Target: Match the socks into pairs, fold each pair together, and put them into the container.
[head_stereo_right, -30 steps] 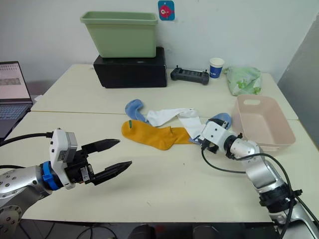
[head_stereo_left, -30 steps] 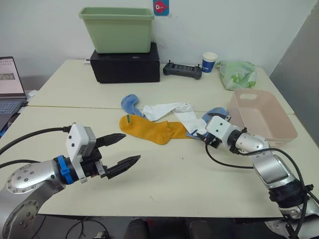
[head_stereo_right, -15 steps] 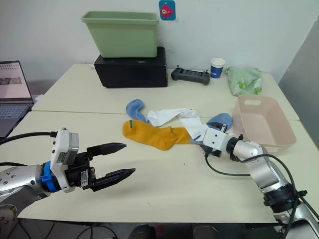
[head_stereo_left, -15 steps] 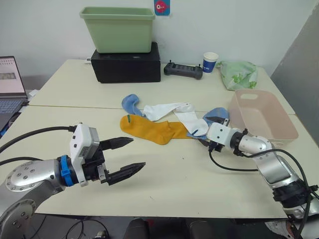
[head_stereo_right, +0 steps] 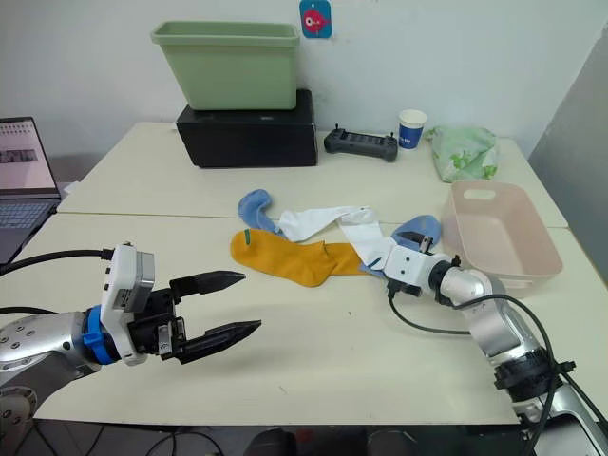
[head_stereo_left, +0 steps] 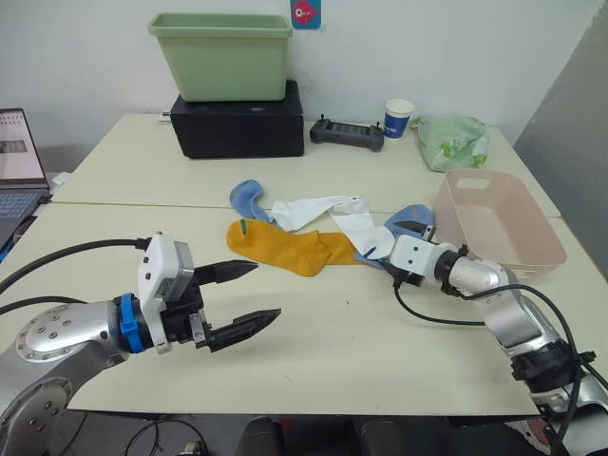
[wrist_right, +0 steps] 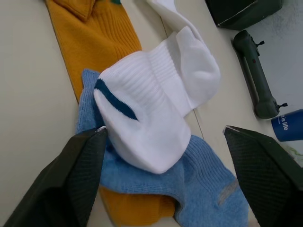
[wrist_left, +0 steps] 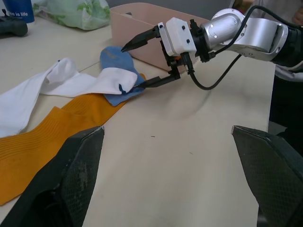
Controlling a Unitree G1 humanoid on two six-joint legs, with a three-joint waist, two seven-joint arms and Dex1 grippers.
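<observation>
L gripper (head_stereo_left: 245, 301) is held well above the near table (head_stereo_left: 380, 351), jaws spread, nothing between them; it has been edged slightly fwd vs 1 s ago. R gripper (wrist_left: 143, 61) has been brought up to the sock pile, jaws spread around the overlapped white sock (wrist_right: 151, 109) and blue sock (wrist_right: 203, 179), not yet pinched. Mustard sock (head_stereo_left: 285, 247) lies flat beside them, unmoved. Pink container (head_stereo_left: 499, 223) stands just beyond the R arm. Farther back: green tub (head_stereo_left: 223, 55) on a black box (head_stereo_left: 237, 128).

Left tool (head_stereo_left: 249, 299) spread wide, right tool (wrist_left: 137, 65) low — fingers parted
</observation>
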